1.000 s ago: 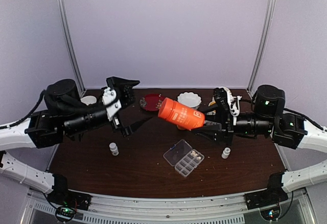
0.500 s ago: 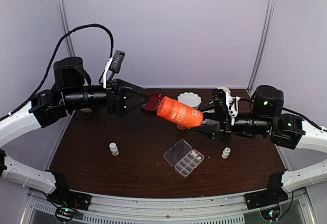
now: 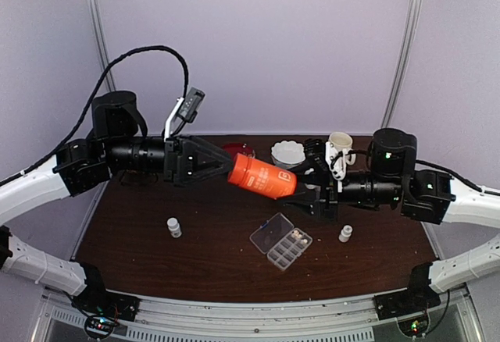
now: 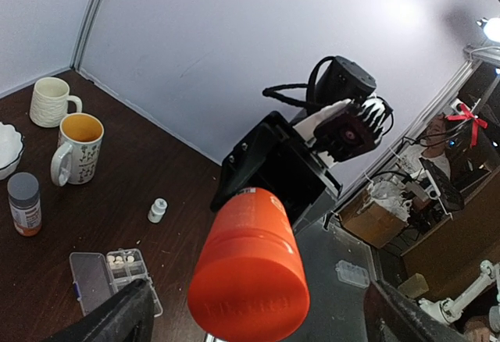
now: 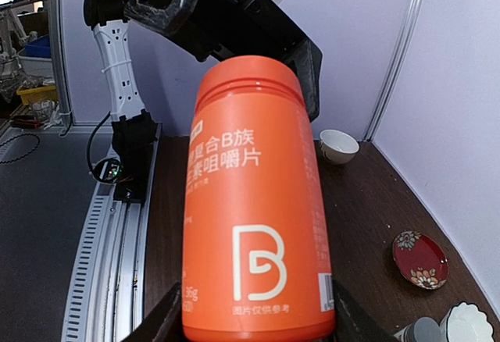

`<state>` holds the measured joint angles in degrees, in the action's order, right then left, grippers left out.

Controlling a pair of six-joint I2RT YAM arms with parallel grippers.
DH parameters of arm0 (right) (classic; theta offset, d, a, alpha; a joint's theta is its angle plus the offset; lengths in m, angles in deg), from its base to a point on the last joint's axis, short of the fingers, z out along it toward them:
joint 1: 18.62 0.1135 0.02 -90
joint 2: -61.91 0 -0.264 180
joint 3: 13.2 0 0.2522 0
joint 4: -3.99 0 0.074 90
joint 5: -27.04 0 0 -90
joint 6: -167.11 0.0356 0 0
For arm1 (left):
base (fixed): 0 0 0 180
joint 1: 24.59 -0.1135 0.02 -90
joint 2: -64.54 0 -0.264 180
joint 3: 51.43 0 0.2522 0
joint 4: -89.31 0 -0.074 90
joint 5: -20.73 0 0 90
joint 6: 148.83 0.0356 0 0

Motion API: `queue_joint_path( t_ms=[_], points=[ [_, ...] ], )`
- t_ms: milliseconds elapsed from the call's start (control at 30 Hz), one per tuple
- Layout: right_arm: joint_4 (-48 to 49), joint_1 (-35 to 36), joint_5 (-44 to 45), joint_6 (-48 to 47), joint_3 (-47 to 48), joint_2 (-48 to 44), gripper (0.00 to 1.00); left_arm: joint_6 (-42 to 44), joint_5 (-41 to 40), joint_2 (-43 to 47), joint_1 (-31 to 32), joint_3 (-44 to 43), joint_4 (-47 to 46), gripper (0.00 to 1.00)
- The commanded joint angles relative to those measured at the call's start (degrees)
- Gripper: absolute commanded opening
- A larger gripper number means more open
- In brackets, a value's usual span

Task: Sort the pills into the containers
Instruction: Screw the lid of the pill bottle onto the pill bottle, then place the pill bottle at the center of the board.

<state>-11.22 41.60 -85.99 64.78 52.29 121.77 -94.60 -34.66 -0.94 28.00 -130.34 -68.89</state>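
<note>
The right gripper point(image 3: 306, 189) is clamped on the base of the orange bottle point(image 3: 262, 178), its fingers cut off in its own view. The left gripper point(image 3: 221, 162) is spread wide at the bottle's cap; contact is unclear. On the counter point(image 3: 203, 256) beneath the bottle the organiser box point(image 3: 281, 240) lies open. The left wrist view shows the pale pills point(image 4: 119, 260) in its compartments best.

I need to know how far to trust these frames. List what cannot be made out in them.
- Pills: top view, too small to count or tell colours.
- Box: left wrist view, near edge behind a finger of the left gripper.
- Right gripper: right wrist view, fingers mostly hidden by the bottle; bottle base cut off by the bottom edge.
- Bottle contents: every view, opaque orange wall.
</note>
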Motion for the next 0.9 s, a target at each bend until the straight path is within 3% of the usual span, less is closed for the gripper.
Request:
queue_joint_path(
  t_ms=[0,133,400,467,567,633,767,833,867],
  points=[
    [1.9,0.8,0.4,-0.6,3.4,1.5,0.00,0.1,-0.3,-0.4,0.1,1.2,-0.6,0.96],
    [1.9,1.2,0.8,-0.6,4.7,3.1,0.00,0.3,0.2,-0.7,0.1,1.5,-0.3,0.93],
    [1.3,1.7,2.9,-0.1,5.7,4.5,0.00,2.2,-0.5,-0.6,0.1,1.0,2.8,0.60],
    [1.2,1.7,4.0,0.3,5.8,5.0,0.06,2.8,-0.4,-0.5,0.0,1.1,3.7,0.51],
    [1.2,1.7,5.9,1.6,5.9,5.7,0.25,3.6,-1.6,-0.7,0.1,1.0,5.6,0.40],
    [1.3,1.7,7.8,2.3,5.8,6.1,0.45,4.2,-3.3,-0.7,0.1,0.9,7.2,0.37],
    [1.3,1.7,12.7,3.5,4.3,6.0,0.77,6.4,-12.6,-1.2,0.1,-1.2,15.0,0.36],
    [3.5,1.6,15.6,4.5,2.8,5.4,0.83,8.0,-19.1,-1.9,0.0,-3.0,20.6,0.36],
    [4.2,1.6,16.5,4.8,1.9,5.1,0.98,8.6,-22.6,-2.4,-0.1,-3.9,23.2,0.36]
  ],
)
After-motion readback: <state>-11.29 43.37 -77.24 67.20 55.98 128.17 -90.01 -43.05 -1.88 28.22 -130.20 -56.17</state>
